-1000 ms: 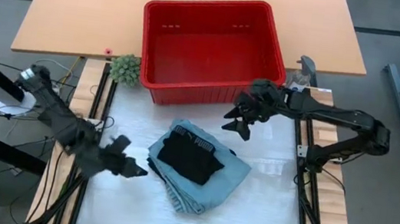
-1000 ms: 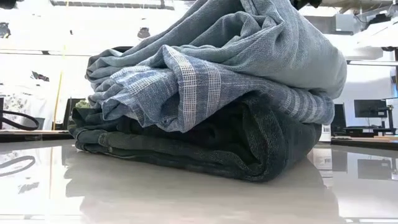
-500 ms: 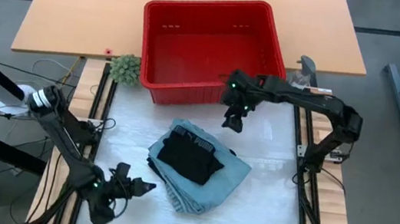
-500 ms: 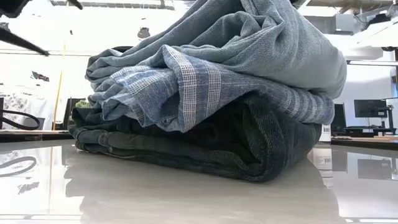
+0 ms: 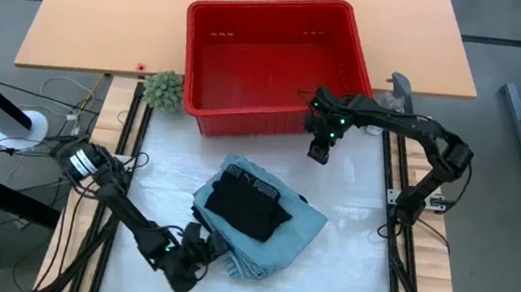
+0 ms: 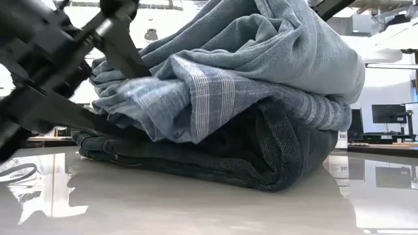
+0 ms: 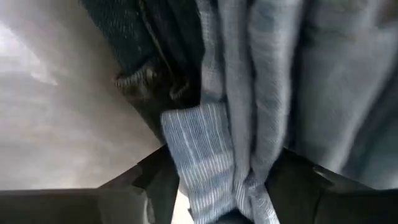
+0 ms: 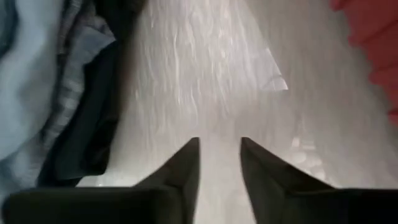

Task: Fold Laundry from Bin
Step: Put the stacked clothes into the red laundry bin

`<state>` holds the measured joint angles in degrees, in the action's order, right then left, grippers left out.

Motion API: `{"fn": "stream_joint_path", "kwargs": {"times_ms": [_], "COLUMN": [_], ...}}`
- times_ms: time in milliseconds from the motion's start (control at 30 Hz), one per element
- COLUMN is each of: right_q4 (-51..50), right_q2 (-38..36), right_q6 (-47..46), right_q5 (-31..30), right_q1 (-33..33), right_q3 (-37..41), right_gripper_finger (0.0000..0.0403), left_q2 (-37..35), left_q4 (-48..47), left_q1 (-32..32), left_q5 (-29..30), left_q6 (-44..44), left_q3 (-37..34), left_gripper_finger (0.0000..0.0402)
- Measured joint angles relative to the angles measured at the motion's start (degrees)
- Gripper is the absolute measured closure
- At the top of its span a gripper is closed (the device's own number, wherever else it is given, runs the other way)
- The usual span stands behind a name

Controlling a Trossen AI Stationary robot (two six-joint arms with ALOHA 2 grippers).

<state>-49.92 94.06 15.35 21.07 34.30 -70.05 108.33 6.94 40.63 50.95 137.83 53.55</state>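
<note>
The laundry (image 5: 256,216) lies stacked mid-table: a black garment (image 5: 247,207) on top, light blue denim and a blue-grey striped cloth (image 6: 202,91) under it, dark denim (image 6: 261,150) at the bottom. My left gripper (image 5: 201,256) is low at the pile's near-left corner, open, its fingers on either side of the striped cloth's fold (image 7: 205,155). My right gripper (image 5: 317,155) hangs over bare table beside the red bin's (image 5: 190,56) near-right corner. It points down, open by a narrow gap (image 8: 219,155), with nothing between the fingers. My left gripper comes nearly level at the pile's near-left end. A fold of the striped cloth (image 7: 214,186) fills the gap between its two fingers (image 7: 152,183) and touches both. One finger (image 6: 127,52) lies over the pile's end and the other low beside it. The pile rests on the table.
The bin stands at the far side with nothing showing inside it. A small green plant (image 5: 163,89) sits by its near-left corner. A wooden tabletop (image 5: 108,5) lies behind. Bare white surface (image 5: 347,258) spreads to the right of the pile.
My left gripper has dropped, swung toward the near edge and in to the pile's near-left corner, rolling as it went, and its fingers have come round the striped fold, nudging it. My right gripper has tipped down by the bin's corner and its fingers have drawn closer together.
</note>
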Motion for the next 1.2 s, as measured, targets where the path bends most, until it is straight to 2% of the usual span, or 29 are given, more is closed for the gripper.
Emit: {"fn": "stream_joint_path", "kwargs": {"times_ms": [167,300,400,633,833,1033,1200], "right_q4": [5.3,7.2,9.6,16.8,20.4,25.1,28.2], "right_q2": [0.0,0.0,0.1,0.0,0.0,0.0,0.0], "right_q6": [-0.9,-2.9,-6.0,-13.9,-16.6,-18.4,-18.4], "right_q5": [1.3,3.8,4.1,3.7,-1.6,1.0,5.0], "right_q1": [-0.9,-3.0,-4.9,-13.2,-21.1,-27.5,-28.5], "right_q3": [4.6,7.3,9.1,11.2,12.8,14.0,14.1], "right_gripper_finger": [0.0353,0.0387,0.0388,0.035,0.0356,0.0367,0.0374], "left_q2": [0.3,-0.6,-1.7,-3.7,-3.9,-5.8,-11.5], "left_q4": [-1.4,-0.8,-0.1,-0.5,-0.6,-2.3,-12.7], "left_q1": [-1.7,-1.8,-1.3,-2.5,-5.2,-6.8,-9.2], "left_q5": [-1.5,-3.4,-6.7,-9.3,-16.2,-17.2,-17.5], "left_q6": [-0.1,0.0,-0.4,-2.6,-10.5,-15.7,-21.4], "left_q3": [-1.3,-3.9,-5.9,-9.4,-9.7,-10.0,-10.1], "left_gripper_finger": [0.0234,0.0254,0.0267,0.0289,0.0302,0.0305,0.0306]}}
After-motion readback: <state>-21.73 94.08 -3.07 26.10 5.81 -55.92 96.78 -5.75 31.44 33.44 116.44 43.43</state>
